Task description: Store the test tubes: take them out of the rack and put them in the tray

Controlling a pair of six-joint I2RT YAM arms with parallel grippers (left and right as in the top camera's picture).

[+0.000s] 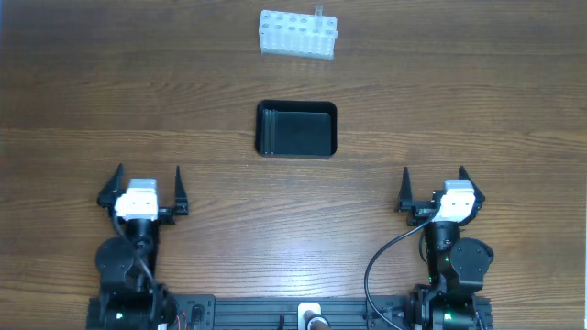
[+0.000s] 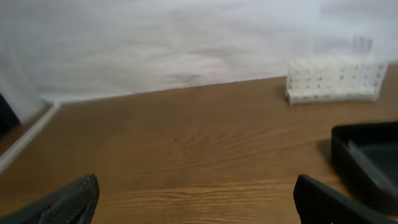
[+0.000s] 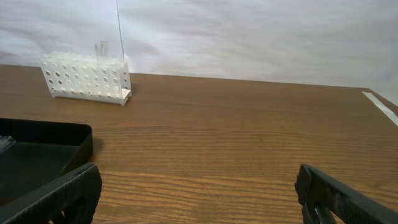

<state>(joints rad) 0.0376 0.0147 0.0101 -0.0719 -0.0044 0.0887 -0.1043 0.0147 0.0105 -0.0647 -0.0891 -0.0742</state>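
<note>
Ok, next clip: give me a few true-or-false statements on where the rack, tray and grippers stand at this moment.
1. The left gripper and the right gripper are both open and hold nothing. True.
2. The rack sits inside the tray. False: it stands on the table, beyond the tray and apart from it.
3. A tube sticks up out of the rack. True.
4. The right gripper hangs over the tray. False: it is near its own base, off to the tray's side.
</note>
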